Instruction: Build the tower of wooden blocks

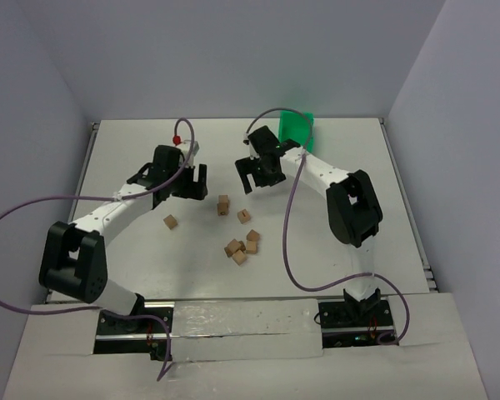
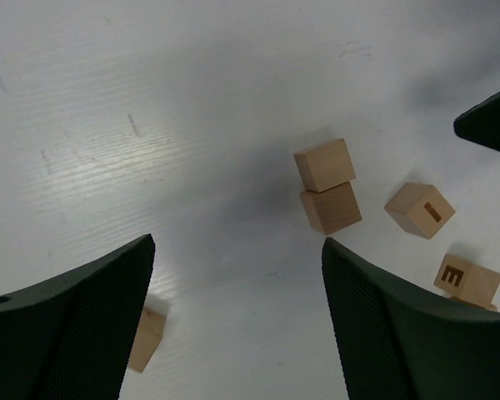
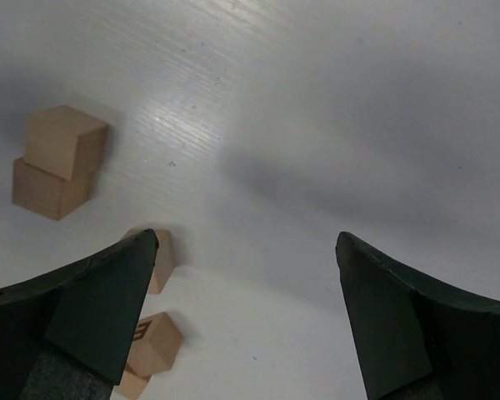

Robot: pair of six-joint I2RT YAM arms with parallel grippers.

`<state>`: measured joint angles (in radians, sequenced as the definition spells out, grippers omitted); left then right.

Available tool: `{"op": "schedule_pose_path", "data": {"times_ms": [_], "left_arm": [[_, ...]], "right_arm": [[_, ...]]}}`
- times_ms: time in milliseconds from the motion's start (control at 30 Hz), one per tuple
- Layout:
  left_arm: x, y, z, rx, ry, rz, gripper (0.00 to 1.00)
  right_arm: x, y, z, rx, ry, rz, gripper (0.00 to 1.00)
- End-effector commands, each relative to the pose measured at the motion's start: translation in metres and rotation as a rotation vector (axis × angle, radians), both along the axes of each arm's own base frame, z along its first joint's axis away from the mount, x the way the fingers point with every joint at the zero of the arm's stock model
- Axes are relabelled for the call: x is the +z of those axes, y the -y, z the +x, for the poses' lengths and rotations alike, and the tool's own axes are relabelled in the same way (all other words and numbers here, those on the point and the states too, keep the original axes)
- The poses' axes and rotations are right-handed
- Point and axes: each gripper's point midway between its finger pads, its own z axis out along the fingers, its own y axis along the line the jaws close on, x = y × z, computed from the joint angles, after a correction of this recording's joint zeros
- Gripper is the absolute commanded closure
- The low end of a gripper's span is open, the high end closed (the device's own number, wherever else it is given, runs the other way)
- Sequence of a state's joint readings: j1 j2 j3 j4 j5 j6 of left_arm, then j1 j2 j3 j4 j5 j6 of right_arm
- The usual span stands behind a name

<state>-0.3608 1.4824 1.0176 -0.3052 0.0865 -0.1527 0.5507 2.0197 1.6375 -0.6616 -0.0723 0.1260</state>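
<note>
On the white counter (image 1: 133, 142), small light-tan wooden cubes (image 1: 232, 247) lie near two cubes set side by side. Judged light, rigid and smooth; grip opposite flat faces. Left gripper (image 2: 237, 246) and right gripper (image 3: 247, 239): jaws wide, empty.

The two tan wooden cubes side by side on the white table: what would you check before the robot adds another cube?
1. Two-cube tan wooden tower upright: not yet, the two cubes lie side by side on the table.
2. Left gripper open and empty: ok.
3. Right gripper open and empty: ok.
4. Loose tan wooden cubes available: ok, several lie near the pair.
5. Room around the pair: ok, no loose cube touches it.
6. Green plastic bin out of the way: ok, it stands at the far edge.
</note>
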Motion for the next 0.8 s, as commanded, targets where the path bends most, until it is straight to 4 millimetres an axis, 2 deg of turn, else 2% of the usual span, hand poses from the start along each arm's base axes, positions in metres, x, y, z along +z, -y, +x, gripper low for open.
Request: {"op": "schedule_pose_path", "data": {"times_ms": [0, 67, 100, 367, 767], "left_arm": [[-0.014, 0.009, 0.016, 0.064, 0.032, 0.037, 0.17], [-0.027, 0.017, 0.013, 0.052, 0.016, 0.074, 0.19], [-0.026, 0.017, 0.013, 0.051, 0.016, 0.076, 0.19], [-0.061, 0.026, 0.009, 0.024, -0.099, 0.095, 0.19], [-0.084, 0.040, -0.008, -0.030, -0.201, 0.035, 0.16]], "right_arm": [[-0.003, -0.016, 0.012, -0.039, 0.051, -0.008, 0.05], [-0.009, -0.018, 0.010, -0.037, 0.040, -0.011, 0.04], [-0.011, -0.018, 0.010, -0.039, 0.034, -0.011, 0.04], [-0.029, -0.025, -0.004, -0.030, -0.026, 0.002, 0.04], [-0.044, -0.031, -0.018, -0.023, -0.089, 0.014, 0.02]]}}
